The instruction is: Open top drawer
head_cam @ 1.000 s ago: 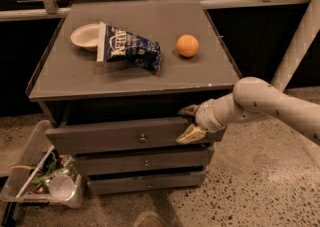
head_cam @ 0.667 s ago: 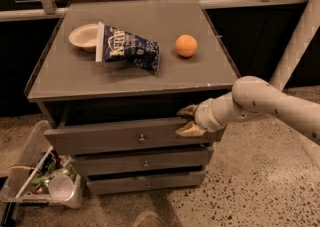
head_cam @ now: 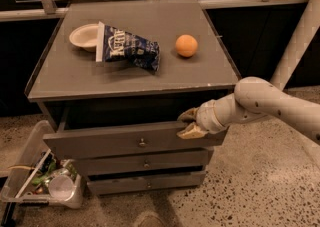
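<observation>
The top drawer is the widest grey front of three, with a small round knob. It stands pulled out a little from the cabinet, with a dark gap above it. My gripper comes in from the right on a white arm. It sits at the right end of the drawer front's top edge, one finger behind the front and one before it, gripping that edge.
Two narrower drawer fronts, the middle and the bottom, lie below. On the cabinet top are a white bowl, a blue chip bag and an orange. A bin of trash stands on the floor at left. A slanted post stands at right.
The top drawer front has slid out slightly further toward me, and the gripper has moved with it, still on the edge.
</observation>
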